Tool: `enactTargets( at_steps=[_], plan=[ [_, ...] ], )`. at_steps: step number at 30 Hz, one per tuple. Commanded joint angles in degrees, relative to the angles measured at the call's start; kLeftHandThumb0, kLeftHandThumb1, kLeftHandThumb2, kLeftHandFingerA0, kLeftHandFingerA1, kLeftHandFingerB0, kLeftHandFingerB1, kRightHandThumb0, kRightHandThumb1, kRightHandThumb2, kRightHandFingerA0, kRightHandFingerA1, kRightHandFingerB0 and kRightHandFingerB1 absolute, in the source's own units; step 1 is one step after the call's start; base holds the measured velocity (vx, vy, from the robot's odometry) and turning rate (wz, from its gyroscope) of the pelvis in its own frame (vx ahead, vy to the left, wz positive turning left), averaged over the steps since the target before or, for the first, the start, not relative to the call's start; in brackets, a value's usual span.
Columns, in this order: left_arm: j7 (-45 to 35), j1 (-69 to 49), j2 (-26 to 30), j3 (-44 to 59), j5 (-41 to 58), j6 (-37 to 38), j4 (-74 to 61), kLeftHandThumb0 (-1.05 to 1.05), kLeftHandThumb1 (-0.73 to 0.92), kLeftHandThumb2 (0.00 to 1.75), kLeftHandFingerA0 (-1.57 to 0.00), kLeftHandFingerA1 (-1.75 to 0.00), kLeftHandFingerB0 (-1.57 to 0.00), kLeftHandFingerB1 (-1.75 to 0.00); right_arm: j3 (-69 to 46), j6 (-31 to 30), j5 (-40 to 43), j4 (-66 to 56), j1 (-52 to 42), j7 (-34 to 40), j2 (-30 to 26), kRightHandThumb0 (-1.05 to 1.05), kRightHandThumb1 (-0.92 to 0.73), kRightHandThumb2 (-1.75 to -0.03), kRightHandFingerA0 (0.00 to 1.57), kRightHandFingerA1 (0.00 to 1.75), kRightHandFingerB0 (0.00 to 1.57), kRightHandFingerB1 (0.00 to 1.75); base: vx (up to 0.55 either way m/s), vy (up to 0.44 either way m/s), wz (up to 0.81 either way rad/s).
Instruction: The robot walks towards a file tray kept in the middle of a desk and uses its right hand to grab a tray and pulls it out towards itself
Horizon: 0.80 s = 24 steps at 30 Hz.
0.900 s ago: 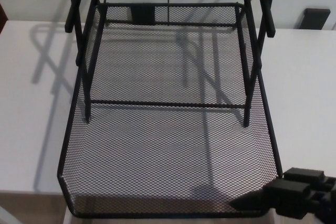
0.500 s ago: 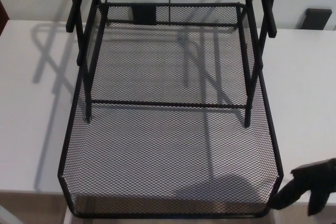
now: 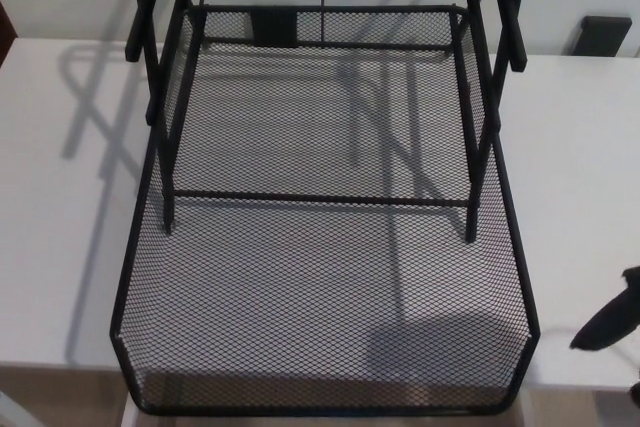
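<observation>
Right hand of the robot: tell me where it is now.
In the head view, only a black tip of the right hand shows at the lower right edge, over the white desk, right of the black wire-mesh file tray's front corner and apart from it.

The right hand shows only smooth matte black.

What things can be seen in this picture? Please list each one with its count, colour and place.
Mesh tray: one, black, centre, front end past the desk's near edge.
Rack frame: one, black bars, standing over the tray's back half.
Desk: one, white, under everything.
Small dark object: one, black, far right at the desk's back edge; too cut off to identify.
Right hand: one, black, lower right edge, apart from the tray; only a tip shows.
Left hand: not in view.
</observation>
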<state>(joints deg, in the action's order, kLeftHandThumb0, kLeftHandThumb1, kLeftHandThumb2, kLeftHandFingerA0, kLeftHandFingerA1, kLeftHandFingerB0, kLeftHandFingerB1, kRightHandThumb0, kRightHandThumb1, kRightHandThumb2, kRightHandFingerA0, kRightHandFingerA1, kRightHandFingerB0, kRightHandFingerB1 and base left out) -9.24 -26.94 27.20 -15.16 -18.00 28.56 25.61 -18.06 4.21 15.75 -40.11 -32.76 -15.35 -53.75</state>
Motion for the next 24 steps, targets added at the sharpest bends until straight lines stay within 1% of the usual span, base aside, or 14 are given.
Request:
enactTargets(
  at_steps=[1,4,7,8,9,13,16,17,18,19,21,22,23,24],
  plan=[
    [-3.2,-1.1,4.0,-1.4,-6.0,-9.5,-4.2,-0.38,0.55,0.57,-0.57,-0.4,-0.5,-0.38,-31.9,-14.0,74.5,25.5,3.3,-31.2,22.2,-0.83,-0.68,-0.62,1.04,1.12,0.91,0.63,0.0,0.0,0.0],
    [-3.0,-1.1,4.1,-1.2,-5.8,-9.1,-4.0,-0.38,0.55,0.56,-0.57,-0.4,-0.5,-0.38,-28.4,-13.8,68.6,26.2,0.3,-36.1,22.9,-0.85,-0.51,-0.77,1.03,1.24,0.89,0.71,0.0,0.0,0.0],
    [-3.2,-1.0,4.1,-0.8,-4.7,-8.5,-3.1,-0.35,0.55,0.56,-0.56,-0.4,-0.5,-0.38,-23.8,-15.6,62.7,29.6,-2.3,-42.7,23.3,-0.66,-0.54,-0.57,0.95,1.43,0.85,0.81,0.0,0.0,0.0],
    [-3.4,-1.0,4.2,-0.6,-4.4,-8.5,-3.2,-0.35,0.55,0.57,-0.56,-0.4,-0.49,-0.38,-22.0,-14.8,60.2,30.0,-3.4,-43.1,23.8,-0.71,-0.44,-0.79,0.99,1.38,0.84,0.98,0.0,0.0,0.0],
    [-3.4,-1.1,4.3,-0.5,-4.2,-8.3,-3.2,-0.35,0.55,0.57,-0.56,-0.4,-0.49,-0.38,-20.3,-14.5,58.2,30.0,-4.5,-42.4,24.2,-0.64,-0.52,-0.56,0.94,1.52,0.86,1.02,0.0,0.0,0.0],
    [-3.6,-1.2,4.7,-0.1,-4.0,-8.7,-3.4,-0.35,0.55,0.56,-0.56,-0.4,-0.49,-0.38,-14.9,-14.6,52.2,33.9,-5.1,-46.1,25.1,-0.58,-0.51,-0.6,0.85,1.66,0.79,1.24,0.0,0.0,0.0],
    [-3.5,-1.2,4.8,0.3,-3.5,-8.7,-2.7,-0.36,0.55,0.56,-0.56,-0.4,-0.49,-0.38,-9.3,-12.1,44.8,38.2,-5.3,-46.0,27.4,-0.56,-0.55,-0.62,0.85,1.64,0.78,1.25,0.0,0.0,0.0],
    [-3.5,-1.2,4.9,0.4,-3.3,-8.9,-2.8,-0.36,0.55,0.57,-0.55,-0.39,-0.49,-0.37,-8.2,-12.3,43.6,38.9,-5.2,-45.9,27.9,-0.52,-0.44,-0.87,1.13,1.37,0.8,1.1,0.0,0.0,0.0],
    [-3.6,-1.1,4.9,0.5,-3.2,-9.3,-2.8,-0.35,0.55,0.57,-0.56,-0.39,-0.49,-0.37,-6.9,-12.6,42.3,40.8,-4.3,-46.8,28.4,-0.51,-0.57,-0.57,0.8,1.7,0.76,1.26,0.0,0.0,0.0],
    [-3.7,-1.1,5.1,0.7,-3.0,-9.3,-3.0,-0.34,0.55,0.57,-0.57,-0.4,-0.49,-0.38,-5.0,-11.9,38.6,42.1,-4.3,-44.9,28.3,-0.51,-0.37,-0.86,1.18,1.36,0.89,1.07,0.0,0.0,0.0],
    [-3.7,-1.3,5.2,0.9,-3.1,-9.5,-3.7,-0.35,0.55,0.56,-0.57,-0.4,-0.49,-0.38,-2.7,-10.9,33.9,42.7,-4.5,-42.0,27.6,-0.51,-0.37,-0.86,1.17,1.36,0.9,1.06,0.0,0.0,0.0],
    [-3.4,-1.2,5.2,1.0,-3.3,-9.9,-3.9,-0.43,0.48,0.7,-0.53,-0.49,-0.46,-0.47,-1.0,-8.4,31.2,45.8,-2.5,-43.8,28.5,-0.5,-0.53,-0.56,0.73,1.74,0.88,1.17,0.0,0.0,0.0],
    [-3.4,-1.2,5.3,1.2,-3.2,-10.1,-3.8,-0.44,0.47,0.71,-0.54,-0.49,-0.47,-0.47,0.5,-8.3,29.2,46.8,-1.8,-42.8,28.7,-0.46,-0.5,-0.56,0.76,1.74,0.96,0.86,0.0,0.0,0.0],
    [-3.3,-1.2,5.4,1.3,-3.0,-10.1,-3.5,-0.38,0.54,0.57,-0.59,-0.4,-0.5,-0.38,2.9,-8.5,25.4,45.8,-2.3,-37.6,28.8,-0.43,-0.36,-0.84,1.18,1.35,0.96,0.98,0.0,0.0,0.0]
  ],
)
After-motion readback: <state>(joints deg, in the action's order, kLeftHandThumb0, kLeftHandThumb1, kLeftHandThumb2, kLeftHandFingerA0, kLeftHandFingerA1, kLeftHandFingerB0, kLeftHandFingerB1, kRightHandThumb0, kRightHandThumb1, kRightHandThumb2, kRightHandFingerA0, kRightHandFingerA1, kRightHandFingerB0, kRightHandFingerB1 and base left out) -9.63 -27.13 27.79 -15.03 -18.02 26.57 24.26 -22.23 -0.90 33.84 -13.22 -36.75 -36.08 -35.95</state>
